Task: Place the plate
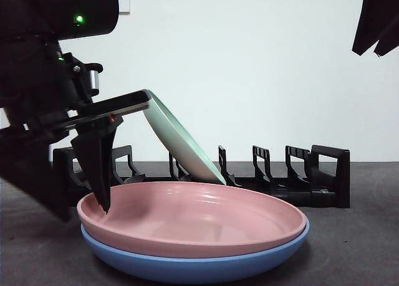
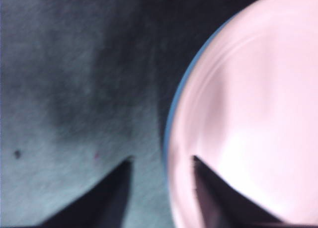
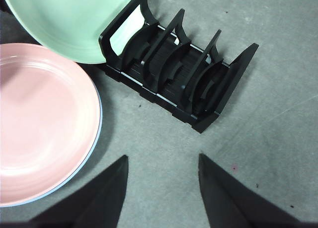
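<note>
A pink plate (image 1: 193, 217) lies stacked on a blue plate (image 1: 187, 264) at the near middle of the table. My left gripper (image 1: 84, 211) is down at the pink plate's left rim. Its jaws are open and straddle the rim, one inside the plate and one outside. The left wrist view shows the pink plate (image 2: 248, 114), the blue rim (image 2: 175, 104) under it, and my left gripper (image 2: 161, 161) around the edge. A green plate (image 1: 177, 139) leans in the black rack (image 1: 312, 174) behind. My right gripper (image 1: 377, 24) waits high at the top right, open and empty (image 3: 163, 158).
The rack (image 3: 184, 79) has several free slots to the right of the green plate (image 3: 69, 19). The pink plate (image 3: 39, 123) lies just in front of the rack. The table is dark grey, with a white wall behind.
</note>
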Tool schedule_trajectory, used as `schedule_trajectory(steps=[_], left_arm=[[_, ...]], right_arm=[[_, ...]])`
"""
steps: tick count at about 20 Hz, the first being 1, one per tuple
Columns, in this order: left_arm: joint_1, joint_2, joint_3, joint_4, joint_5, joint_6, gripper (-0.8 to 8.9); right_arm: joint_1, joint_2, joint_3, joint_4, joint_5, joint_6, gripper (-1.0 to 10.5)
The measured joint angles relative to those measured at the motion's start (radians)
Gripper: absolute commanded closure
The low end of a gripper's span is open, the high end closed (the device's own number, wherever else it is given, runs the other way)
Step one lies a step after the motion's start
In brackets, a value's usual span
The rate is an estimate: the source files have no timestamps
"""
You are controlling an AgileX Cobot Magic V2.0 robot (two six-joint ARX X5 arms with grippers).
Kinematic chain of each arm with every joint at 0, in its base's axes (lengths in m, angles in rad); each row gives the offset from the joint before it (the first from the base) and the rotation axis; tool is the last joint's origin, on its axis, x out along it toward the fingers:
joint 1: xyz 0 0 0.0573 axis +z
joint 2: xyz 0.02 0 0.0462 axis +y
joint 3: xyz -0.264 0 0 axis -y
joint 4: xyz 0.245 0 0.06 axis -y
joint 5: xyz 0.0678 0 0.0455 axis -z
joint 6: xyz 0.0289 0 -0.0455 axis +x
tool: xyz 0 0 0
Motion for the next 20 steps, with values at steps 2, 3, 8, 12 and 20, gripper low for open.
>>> schedule_trajectory(steps=[2,3,8,12,20], left_arm=[[0.000,-0.002,0.014,-0.057,-0.018,0.024,4.61],[0.000,-0.011,0.029,-0.086,-0.031,0.045,4.61],[0.036,-0.203,0.063,-0.212,-0.058,0.209,4.61],[0.101,-0.424,0.063,-0.337,-0.060,0.311,4.65],[0.174,-0.784,0.063,-0.616,-0.065,0.320,4.65]], right_arm=[[0.000,0.000,0.000,0.000,0.000,0.000,7.3],[0.000,0.000,0.000,0.000,0.000,0.000,7.3],[0.000,0.000,0.000,0.005,-0.075,0.000,7.3],[0.001,0.013,0.007,0.046,-0.135,0.027,7.2],[0.064,0.325,0.341,-0.061,-0.240,0.158,7.2]])
